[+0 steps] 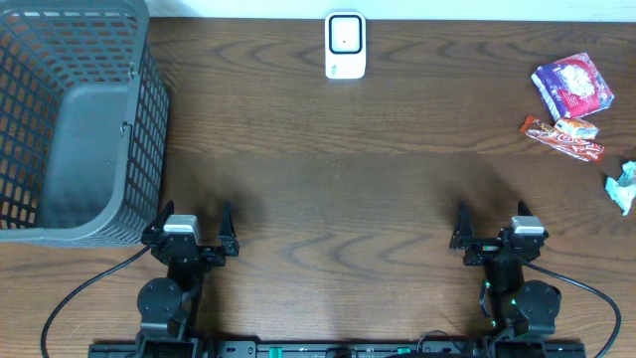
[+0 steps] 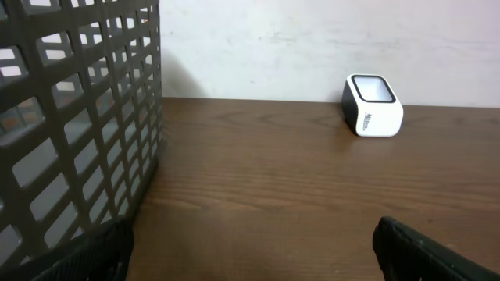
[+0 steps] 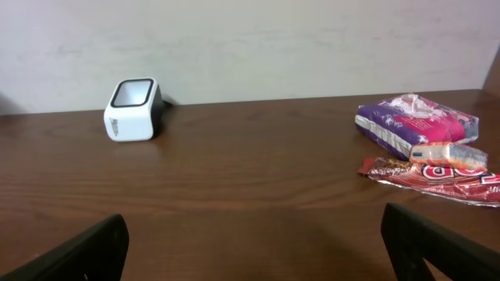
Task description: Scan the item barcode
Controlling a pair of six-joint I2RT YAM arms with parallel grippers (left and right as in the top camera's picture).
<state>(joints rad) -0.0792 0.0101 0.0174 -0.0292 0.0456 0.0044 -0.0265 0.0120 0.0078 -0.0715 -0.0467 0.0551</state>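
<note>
Left gripper (image 1: 195, 213) and right gripper (image 1: 492, 215) are plain black; grey box (image 1: 181, 226) on each; black cables (image 1: 70, 308) behind; green lights (image 1: 488, 289) on the right one.

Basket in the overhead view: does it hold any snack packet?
No, the basket shows only its bare floor; the purple packet and red wrapper lie on the table.

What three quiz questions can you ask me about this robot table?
1. True or false: the white barcode scanner stands on the table, outside the grey basket.
2. Which is nearer the purple snack packet? A: left end effector. B: right end effector.
3. Fill in: both end effectors are ____ and hold nothing.
Key: 1 true; 2 B; 3 open.
</note>
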